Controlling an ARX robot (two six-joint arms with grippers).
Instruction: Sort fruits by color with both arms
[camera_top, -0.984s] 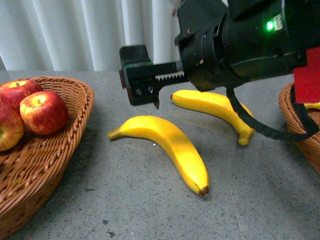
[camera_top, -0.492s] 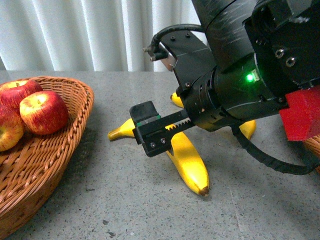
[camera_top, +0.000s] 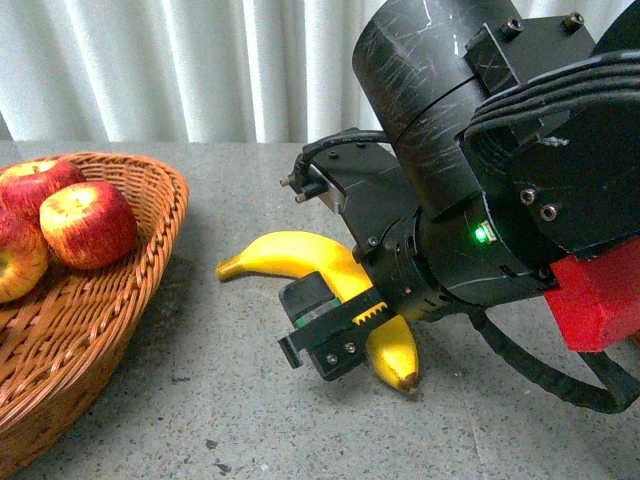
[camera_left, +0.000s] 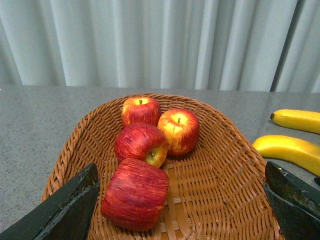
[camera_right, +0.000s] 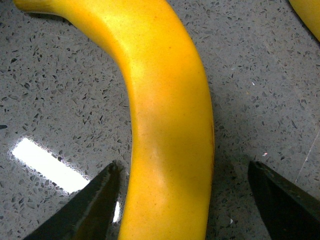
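Now, the banana (camera_top: 290, 255) I am after lies flat on the grey desk (camera_top: 200, 400), near the wicker basket (camera_top: 160, 240) on the left, with its dark tip toward me. My right pincer (camera_right: 187, 207) sits low over the middle of the banana. Its jaws are apart with one finger (camera_right: 92, 200) on each side of the fruit, and I cannot tell whether either touches it. A second banana (camera_right: 307, 12) shows at the edge of the right wrist view, apart from the first. Four red apples (camera_left: 178, 131) sit together in the basket. My left pincer (camera_left: 177, 210) hangs over the basket, jaws wide apart, holding nothing. Pale curtains (camera_top: 150, 70) close off the far side of the desk
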